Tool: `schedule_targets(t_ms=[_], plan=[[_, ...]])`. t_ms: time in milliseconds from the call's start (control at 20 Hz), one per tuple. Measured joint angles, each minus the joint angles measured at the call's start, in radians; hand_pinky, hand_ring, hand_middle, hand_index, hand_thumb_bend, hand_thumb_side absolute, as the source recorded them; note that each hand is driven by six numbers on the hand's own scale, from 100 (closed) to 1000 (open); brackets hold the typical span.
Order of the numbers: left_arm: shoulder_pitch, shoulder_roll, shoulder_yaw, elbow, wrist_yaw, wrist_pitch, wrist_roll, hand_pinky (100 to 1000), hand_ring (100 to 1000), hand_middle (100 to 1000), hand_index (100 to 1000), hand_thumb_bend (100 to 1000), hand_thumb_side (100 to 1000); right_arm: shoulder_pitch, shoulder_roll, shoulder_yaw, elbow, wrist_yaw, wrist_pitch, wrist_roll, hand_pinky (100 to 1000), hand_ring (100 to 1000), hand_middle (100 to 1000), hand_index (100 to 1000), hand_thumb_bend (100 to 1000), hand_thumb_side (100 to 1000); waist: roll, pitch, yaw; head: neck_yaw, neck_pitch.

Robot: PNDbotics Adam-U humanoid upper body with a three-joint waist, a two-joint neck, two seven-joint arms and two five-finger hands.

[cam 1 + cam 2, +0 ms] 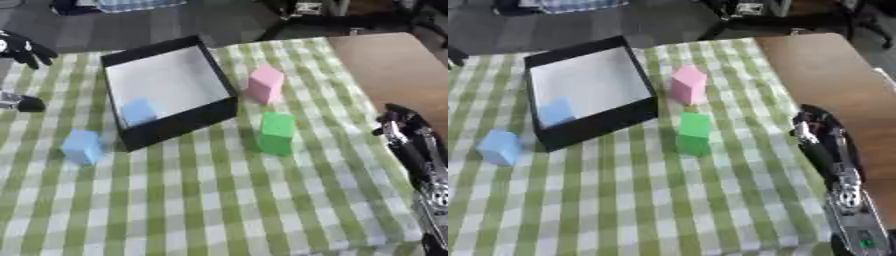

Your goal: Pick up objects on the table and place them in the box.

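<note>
While the bench (pixel 219 200) lies under a green-checked cloth, a black box (pixel 166 90) sits askew, one corner pointing away, a blue block (pixel 138 111) inside. Right of the box stand an upright green block (pixel 276 132) and pink block (pixel 264 84); left, another blue block (pixel 82 146). The right hand (pixel 820 135) hovers further right, fingers' state unclear.

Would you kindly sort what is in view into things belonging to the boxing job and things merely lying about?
Job:
black box
light blue block inside it
blue block
pink block
green block

Lying about:
checked cloth
bare wooden tabletop
</note>
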Motion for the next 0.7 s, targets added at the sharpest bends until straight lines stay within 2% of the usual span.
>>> schedule_targets(t_ms=[150,350,500,700], plan=[[0.019,-0.016,-0.069,0.039,-0.041,-0.020,0.020,811,768,784,942,682,672,0.000,-0.004,0.001,0.000,0.000,0.001,0.002,831,554,608,805,100,554,0.000,0.000,0.000,0.004,0.000],[0.000,-0.043,-0.160,0.094,-0.101,-0.047,0.047,811,767,782,941,670,658,0.001,-0.006,0.001,0.000,0.000,0.001,0.003,831,554,608,805,100,558,0.000,-0.002,0.008,0.000,0.000],[-0.016,-0.063,-0.185,0.126,-0.139,-0.060,0.060,810,768,783,940,662,643,0.001,-0.006,0.000,0.000,0.000,0.001,0.003,831,554,608,805,100,555,0.000,-0.002,0.008,-0.003,0.000],[-0.024,-0.078,-0.187,0.149,-0.173,-0.073,0.073,810,768,783,940,662,643,0.004,-0.006,0.000,0.000,0.000,0.001,0.003,831,554,608,805,100,555,0.000,-0.002,0.009,-0.004,0.000]])
